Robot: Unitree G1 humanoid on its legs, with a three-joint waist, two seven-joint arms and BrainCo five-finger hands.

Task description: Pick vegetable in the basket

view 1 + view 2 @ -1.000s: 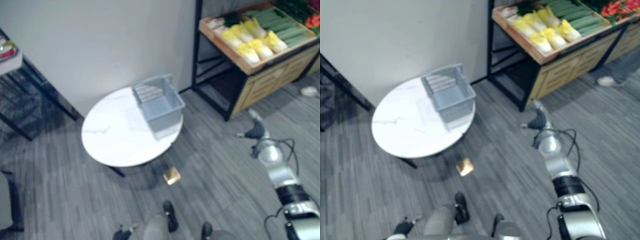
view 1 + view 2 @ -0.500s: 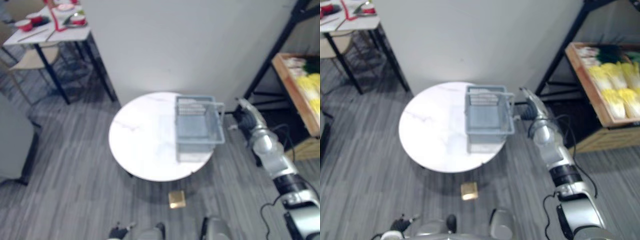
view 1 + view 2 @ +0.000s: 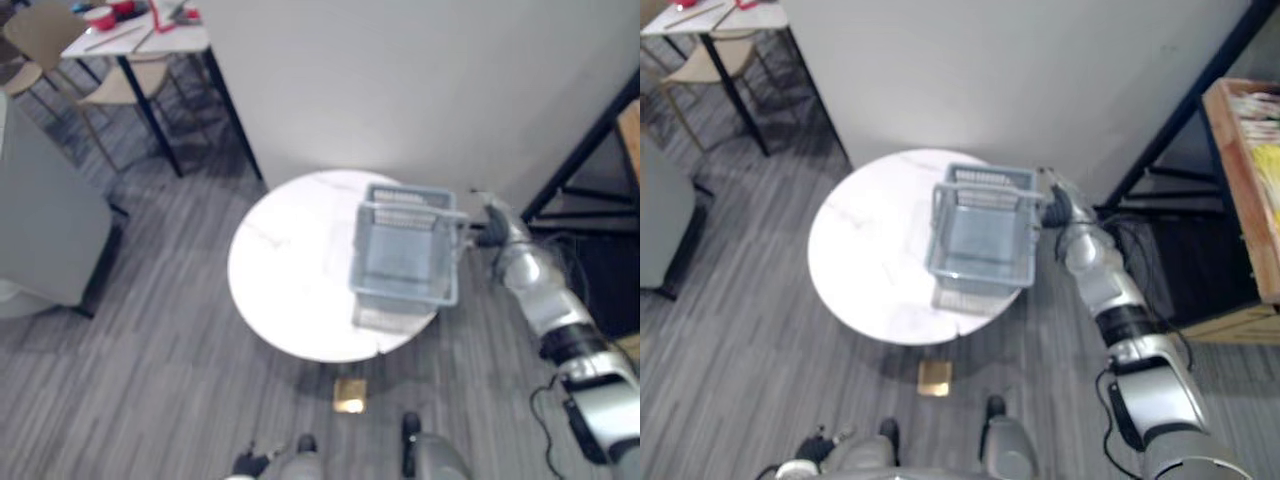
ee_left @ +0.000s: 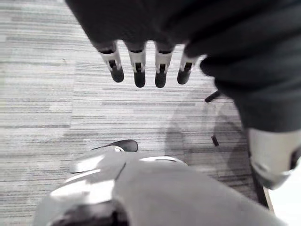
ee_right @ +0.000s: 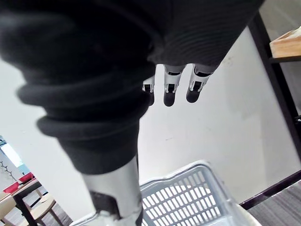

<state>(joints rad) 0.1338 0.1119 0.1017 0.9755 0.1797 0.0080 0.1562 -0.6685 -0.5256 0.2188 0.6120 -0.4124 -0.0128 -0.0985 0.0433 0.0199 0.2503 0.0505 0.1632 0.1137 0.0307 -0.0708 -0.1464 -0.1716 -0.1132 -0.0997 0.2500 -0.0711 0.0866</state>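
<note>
- Biggest worry: the basket (image 3: 404, 292) sits right at the edge of the round white table (image 3: 290, 290), on the robot's right side, and it looks like part of it pokes out over the rim. The right hand (image 3: 1057, 205) is just beside the basket's far right corner. It's hard to tell whether they touch. A sideways bump from that arm could slide the basket off the table.
- Next: the basket looks empty, and the vegetables (image 3: 1268, 160) are over in the wooden crate (image 3: 1240, 200) on the shelf to the robot's right, well apart from the table. Nothing has been picked yet. To reach them the robot probably has to turn or step, and swinging the arm round with the basket this close is exactly how it gets clipped.
- Right hand state: its fingers (image 5: 170, 92) are stretched out straight with nothing in them, and the basket's slotted wall shows below. If the plan is to take the basket by its rim, straight fingers will just push it, so they'd need to hook or curl properly first.
- The left hand (image 4: 160, 70) hangs low over the carpet, fingers relaxed and straight, empty. It's no help for steadying the basket from there.
- Smallest: a little gold-coloured block (image 3: 348, 395) lies on the floor just in front of the table. A careless step forward could catch it and jolt everything.
</note>
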